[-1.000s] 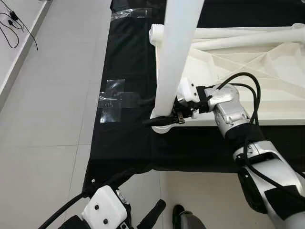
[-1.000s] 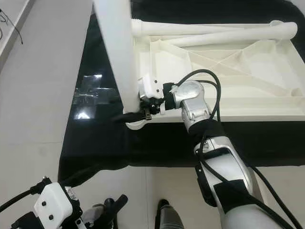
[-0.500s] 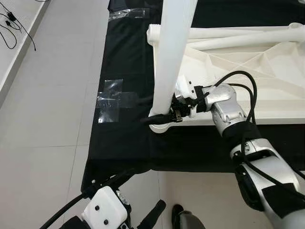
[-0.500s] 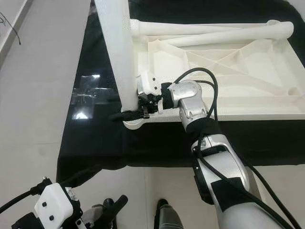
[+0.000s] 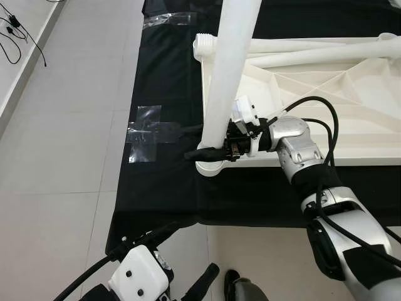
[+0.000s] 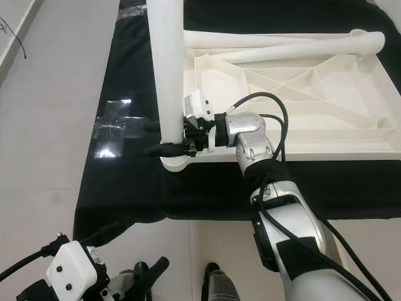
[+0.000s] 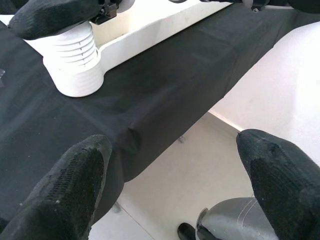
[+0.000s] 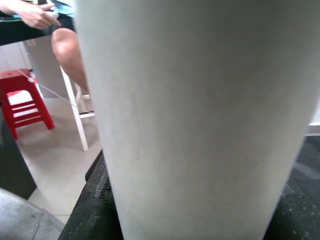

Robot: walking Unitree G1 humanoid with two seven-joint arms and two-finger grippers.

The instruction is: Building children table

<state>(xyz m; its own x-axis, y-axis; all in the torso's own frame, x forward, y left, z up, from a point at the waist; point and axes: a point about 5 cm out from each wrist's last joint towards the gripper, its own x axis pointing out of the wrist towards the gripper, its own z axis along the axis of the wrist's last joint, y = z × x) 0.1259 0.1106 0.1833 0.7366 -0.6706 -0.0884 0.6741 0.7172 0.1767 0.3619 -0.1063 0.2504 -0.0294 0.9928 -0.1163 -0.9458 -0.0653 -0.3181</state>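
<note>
The white plastic table (image 5: 351, 135) lies upside down on a black cloth (image 5: 166, 81). One white leg (image 5: 229, 81) stands upright in the threaded socket (image 5: 210, 168) at the table's near-left corner, seen also as the ribbed socket (image 7: 75, 65). My right gripper (image 5: 210, 141) is shut around this leg just above the socket, and its black fingers (image 8: 92, 205) hug the leg (image 8: 200, 115). Two loose legs (image 5: 313, 45) lie across the table's far side. My left gripper (image 7: 175, 170) hangs low over the cloth's near edge, open and holding nothing.
Clear tape (image 5: 147, 132) sticks to the cloth left of the socket. Pale tiled floor (image 5: 56, 157) lies to the left, with cables (image 5: 15, 31) at the far left. A seated person's knee (image 8: 67, 50) and a red stool (image 8: 22, 100) are beyond the leg.
My right wrist has turned and shifted a little along with the leg, which now stands more upright in the socket. The left arm has stayed put.
</note>
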